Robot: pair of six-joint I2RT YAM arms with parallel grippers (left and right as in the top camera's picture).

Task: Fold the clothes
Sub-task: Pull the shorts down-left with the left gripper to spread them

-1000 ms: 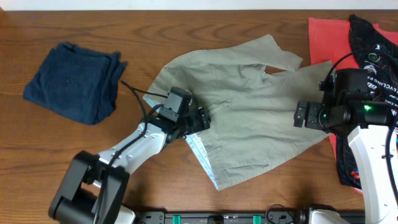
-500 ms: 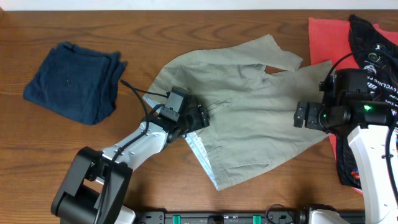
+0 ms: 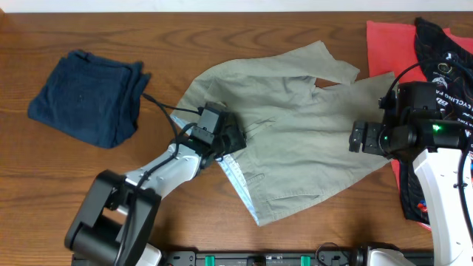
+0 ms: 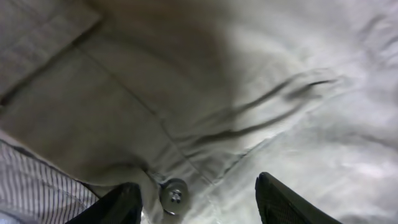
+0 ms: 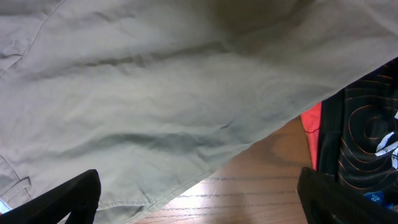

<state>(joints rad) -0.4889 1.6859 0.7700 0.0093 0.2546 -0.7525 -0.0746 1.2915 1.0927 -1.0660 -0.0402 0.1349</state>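
The trousers [image 3: 295, 133] lie mid-table [image 3: 89, 185], long axis about left to right, with the waistband [image 3: 240, 181] end under your left gripper [image 3: 236, 140]. Its jaws stand apart just over the button [image 4: 174, 194]. Your right gripper [image 3: 358, 138], jaws wide apart too, hangs over the opposite edge.

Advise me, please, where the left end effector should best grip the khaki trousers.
Probably the waistband edge by the metal button, where striped lining shows. Come from above, left end effector straddling it: the trousers lie flat, so only edges lift.
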